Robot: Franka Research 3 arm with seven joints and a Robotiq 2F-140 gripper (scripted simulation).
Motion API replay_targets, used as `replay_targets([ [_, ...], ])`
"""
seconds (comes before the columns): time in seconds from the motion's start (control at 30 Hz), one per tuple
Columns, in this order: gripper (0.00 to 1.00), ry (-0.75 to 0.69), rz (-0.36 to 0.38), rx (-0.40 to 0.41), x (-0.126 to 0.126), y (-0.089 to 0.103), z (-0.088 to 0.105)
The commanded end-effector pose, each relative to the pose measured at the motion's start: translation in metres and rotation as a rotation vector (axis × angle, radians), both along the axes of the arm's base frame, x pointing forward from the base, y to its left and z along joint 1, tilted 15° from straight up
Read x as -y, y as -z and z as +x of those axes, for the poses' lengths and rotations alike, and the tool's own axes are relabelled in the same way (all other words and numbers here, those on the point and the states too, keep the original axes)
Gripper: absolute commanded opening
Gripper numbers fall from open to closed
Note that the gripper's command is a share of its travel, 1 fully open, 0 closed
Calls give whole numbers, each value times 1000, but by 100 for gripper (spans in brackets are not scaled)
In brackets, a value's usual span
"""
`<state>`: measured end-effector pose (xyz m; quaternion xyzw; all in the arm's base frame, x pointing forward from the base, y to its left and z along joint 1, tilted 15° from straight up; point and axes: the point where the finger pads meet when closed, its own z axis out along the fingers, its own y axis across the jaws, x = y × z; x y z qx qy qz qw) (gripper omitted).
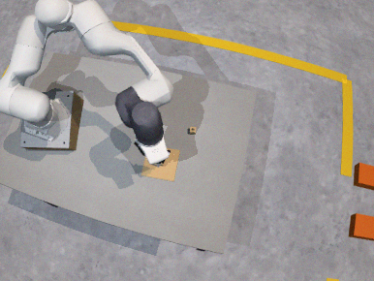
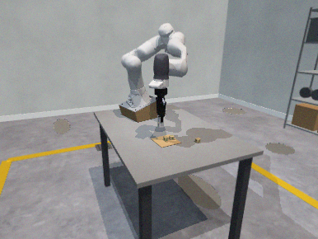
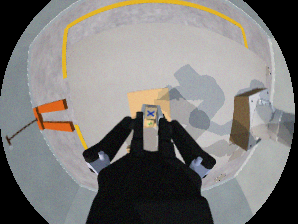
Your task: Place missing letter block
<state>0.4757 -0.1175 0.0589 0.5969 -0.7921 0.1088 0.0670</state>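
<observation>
Tan mat (image 1: pixel 167 172) lies right under your pincer (image 2: pixel 161 122), which hangs above it pinching a block (image 3: pixel 150 123) between its fingers. Two blocks (image 2: pixel 166 138) sit on the mat below it, and a fourth block (image 1: pixel 193 130) rests on the table (image 1: pixel 213 194), off the mat to one side.

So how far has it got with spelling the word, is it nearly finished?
Partway. The gripper is shut on a block with a blue mark on top, hanging above the tan mat. Blocks already lie on the mat, and a spare block sits off it on the table, as it should. Still to do: lower the carried block into its place in the row, letter up, then let go.
</observation>
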Motion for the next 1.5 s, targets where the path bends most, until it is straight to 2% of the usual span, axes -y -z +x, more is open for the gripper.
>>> replay_targets([
  [0.0,13,-90,-10,-21,3,-2,1],
  [0.53,13,-90,-9,-21,5,5,1],
  [0.7,13,-90,-9,-21,9,21,1],
  [1.03,13,-90,-9,-21,21,66,3],
  [1.1,13,-90,-9,-21,21,66,3],
  [1.3,13,-90,-9,-21,27,85,4],
  [1.47,13,-90,-9,-21,28,91,4],
])
